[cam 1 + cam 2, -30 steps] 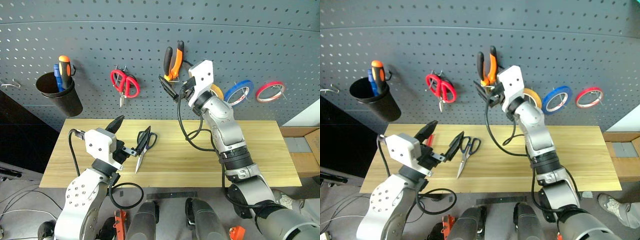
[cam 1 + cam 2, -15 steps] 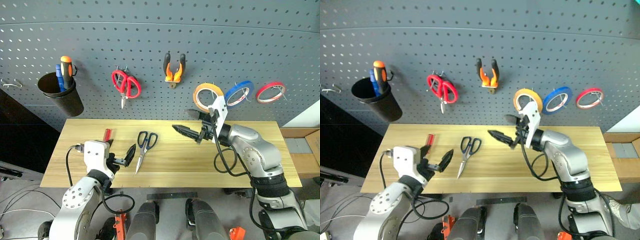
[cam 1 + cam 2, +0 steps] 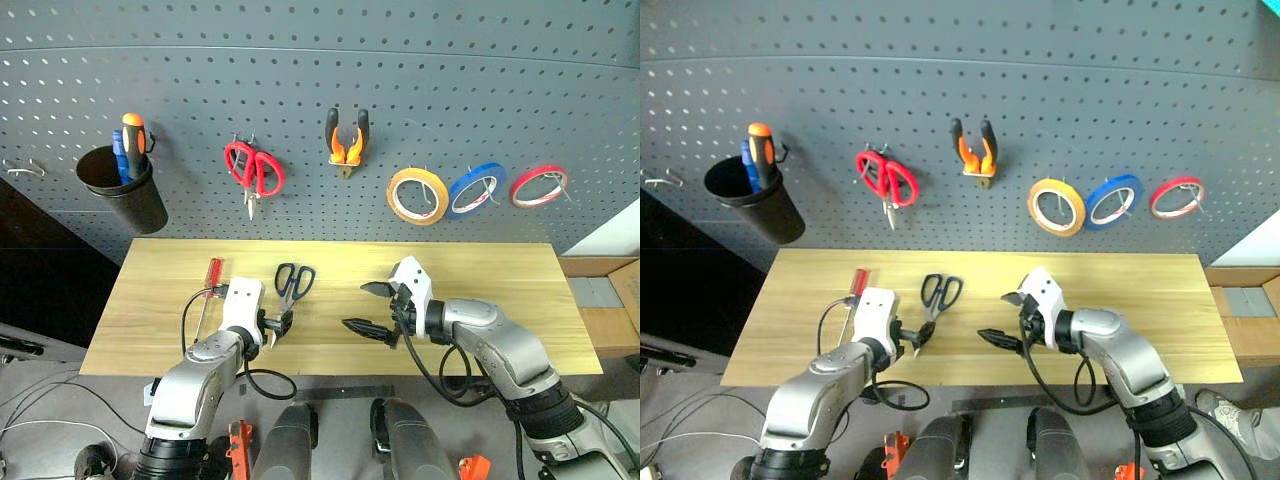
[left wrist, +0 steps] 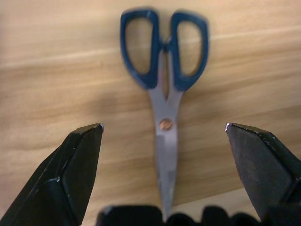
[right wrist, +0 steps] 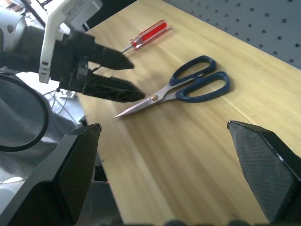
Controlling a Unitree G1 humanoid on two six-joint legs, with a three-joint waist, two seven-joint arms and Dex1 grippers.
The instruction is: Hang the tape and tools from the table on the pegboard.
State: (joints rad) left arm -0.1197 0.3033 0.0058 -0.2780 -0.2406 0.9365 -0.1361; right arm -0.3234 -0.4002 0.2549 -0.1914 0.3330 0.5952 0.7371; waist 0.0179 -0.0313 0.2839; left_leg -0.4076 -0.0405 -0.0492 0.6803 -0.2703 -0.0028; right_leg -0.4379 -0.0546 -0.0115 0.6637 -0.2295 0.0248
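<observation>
Nearest, at 7 o'clock on the table (image 3: 520,300): left gripper (image 3: 277,325), fingers spread wide, empty, set astride the blades near the pivot. At 5 o'clock: right gripper (image 3: 372,309), fingers likewise wide apart, empty, pointing toward the left one.

Item in hand's reach: blue-handled scissors (image 4: 164,92), lying flat and shut on the light wood, blades toward the near edge, handle loops toward 12 o'clock. Judged light, rigid, slick along the steel blades; points sharp. Best hold judged to be across the pivot or the shanks just below the loops, leaving a loop free for a hook.

At 10 o'clock of the scissors, apart from them: red-handled screwdriver (image 3: 211,275), small, probably prone to rolling.

Farthest, on the pegboard (image 3: 480,90): black cup (image 3: 125,190) holding an orange-handled driver; red scissors (image 3: 255,170); orange-and-black pliers (image 3: 347,140); yellow tape (image 3: 418,196), blue tape (image 3: 476,187), red tape (image 3: 538,185), each already on a hook.

Obstructions: none seen on the wood around the scissors; the right gripper stands well apart from them.
</observation>
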